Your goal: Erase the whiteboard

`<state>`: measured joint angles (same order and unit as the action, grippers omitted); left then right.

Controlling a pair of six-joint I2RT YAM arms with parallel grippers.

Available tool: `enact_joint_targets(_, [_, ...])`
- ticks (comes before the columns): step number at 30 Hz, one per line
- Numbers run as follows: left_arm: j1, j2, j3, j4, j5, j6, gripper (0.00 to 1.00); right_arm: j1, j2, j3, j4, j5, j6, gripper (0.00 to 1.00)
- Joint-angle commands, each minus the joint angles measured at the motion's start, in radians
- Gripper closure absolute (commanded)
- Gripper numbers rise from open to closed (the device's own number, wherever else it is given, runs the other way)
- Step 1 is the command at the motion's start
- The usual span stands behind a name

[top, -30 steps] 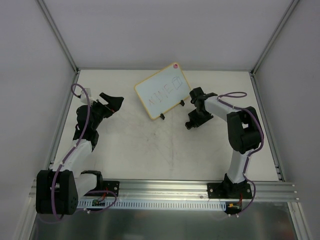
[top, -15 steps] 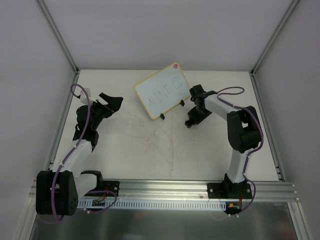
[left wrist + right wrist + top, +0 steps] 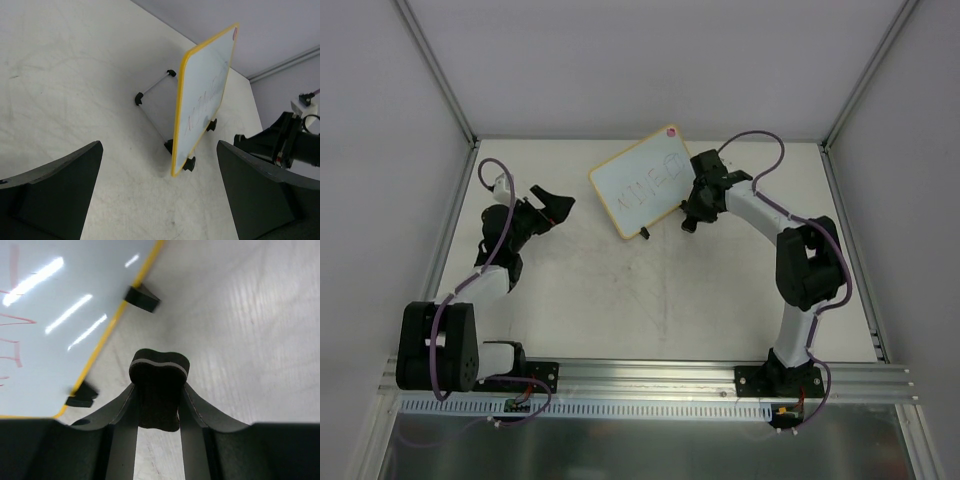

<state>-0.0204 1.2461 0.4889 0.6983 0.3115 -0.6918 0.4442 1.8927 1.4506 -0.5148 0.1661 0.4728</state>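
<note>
Right wrist view: right gripper [image 3: 159, 392] pinches a black block [image 3: 159, 365] just beside the whiteboard [image 3: 55, 305]; left gripper [image 3: 553, 200] spread wide, empty, well apart from it.

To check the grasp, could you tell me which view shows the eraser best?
The right wrist view: the eraser sits centred, clamped by the right end effector. Top view: too small to tell. Left wrist: not discernible.

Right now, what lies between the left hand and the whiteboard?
Only bare table; the top view shows nothing between the left hand and the whiteboard.
</note>
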Motion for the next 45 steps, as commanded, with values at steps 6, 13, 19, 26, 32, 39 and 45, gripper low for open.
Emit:
enact_joint_targets(6, [-0.009,0.165,0.129,0.245,0.19,0.032,0.01,0.043,0.003,0.209,0.082,-0.102,-0.298,0.95])
enact_joint_targets(13, [-0.01,0.343,0.287,0.28,0.313,-0.017,0.08,0.1,0.092,0.359,0.088,-0.204,-0.414,1.0])
enact_joint_targets(19, [-0.012,0.452,0.385,0.283,0.34,-0.015,0.2,0.139,0.158,0.438,0.091,-0.189,-0.464,1.0])
enact_joint_targets(26, [-0.015,0.556,0.485,0.277,0.385,-0.014,0.3,0.154,0.201,0.484,0.113,-0.22,-0.516,1.0])
enact_joint_targets(32, [-0.027,0.625,0.54,0.273,0.393,-0.011,0.51,0.172,0.217,0.482,0.157,-0.24,-0.553,1.0])
enact_joint_targets(39, [-0.039,0.677,0.568,0.274,0.397,0.0,0.59,0.198,0.209,0.449,0.203,-0.232,-0.597,1.0])
enact_joint_targets(45, [-0.042,0.687,0.568,0.274,0.399,0.006,0.76,0.212,0.226,0.439,0.231,-0.237,-0.603,1.0])
